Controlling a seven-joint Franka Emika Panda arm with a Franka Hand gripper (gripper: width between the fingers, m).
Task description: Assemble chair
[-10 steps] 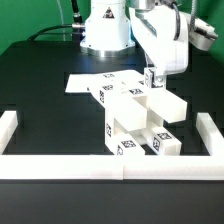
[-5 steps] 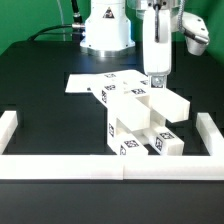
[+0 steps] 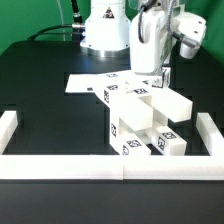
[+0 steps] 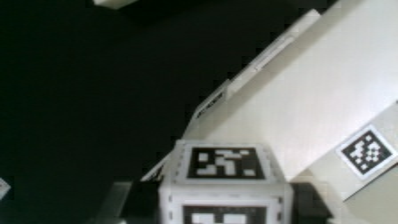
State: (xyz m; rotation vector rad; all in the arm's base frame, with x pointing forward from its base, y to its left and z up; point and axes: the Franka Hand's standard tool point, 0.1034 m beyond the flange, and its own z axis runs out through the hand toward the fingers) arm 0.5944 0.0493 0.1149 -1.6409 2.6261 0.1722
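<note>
Blackness fills most of what I see: the matt black surface (image 3: 45, 110) runs wide under everything, fenced on the near side and both flanks by the long white border rail (image 3: 70, 166). Farther back lies the marker board (image 3: 88, 82), flat and thin. Just in front of it, and covering its near edge in the exterior view, stands the small white blocky plastic chair (image 3: 135, 120). It is a partly built stack of tagged pieces right up against the middle of the near rail. From my wrist the biggest part of it is a broad white plastic slab (image 4: 320, 90) with a square tag near one end. Its long axis runs slantwise past what I hold, not square to it. Smaller again is the short white plastic block (image 4: 221, 190), tagged on two faces. It sits between my fingers in the exterior view, already joined to the top of the stack and toward the exterior view's right of it. My fingers (image 3: 158, 70) look pinched on this block, one on either side. Only dark slivers of them show at the wrist, so I judge the grip from how centred the block sits. The chair lies below me and toward the exterior view's left, and the slab slants relative to the block. I judge the block is already seated and is being screwed in, turn after turn.
</note>
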